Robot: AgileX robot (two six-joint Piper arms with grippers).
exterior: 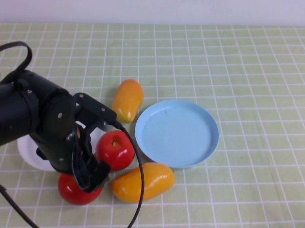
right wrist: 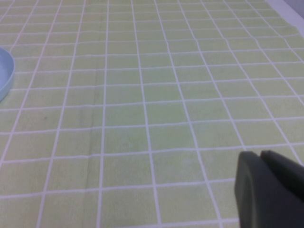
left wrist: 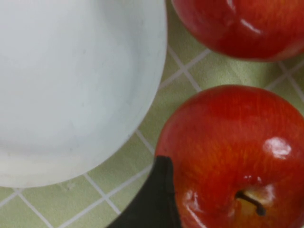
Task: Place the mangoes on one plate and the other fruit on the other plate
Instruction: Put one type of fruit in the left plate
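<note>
My left gripper point(exterior: 91, 178) is open at a red apple point(exterior: 75, 191) that lies near the table's front edge, just off the white plate point(exterior: 28, 153). In the left wrist view one black finger point(left wrist: 156, 202) lies against that apple point(left wrist: 232, 156), and the white plate point(left wrist: 71, 85) is beside it. The second red apple point(exterior: 115, 150) sits between the white plate and the light blue plate point(exterior: 177, 133), which holds nothing. One mango point(exterior: 128, 99) lies behind the apples, the other mango point(exterior: 143, 181) in front of the blue plate. My right gripper point(right wrist: 266, 187) is shut over bare cloth.
A green checked cloth point(exterior: 234, 62) covers the table. The left arm's black body point(exterior: 27, 114) hides most of the white plate, and its cable point(exterior: 139, 193) drapes across the front mango. The right wrist view shows only the blue plate's edge point(right wrist: 4, 71).
</note>
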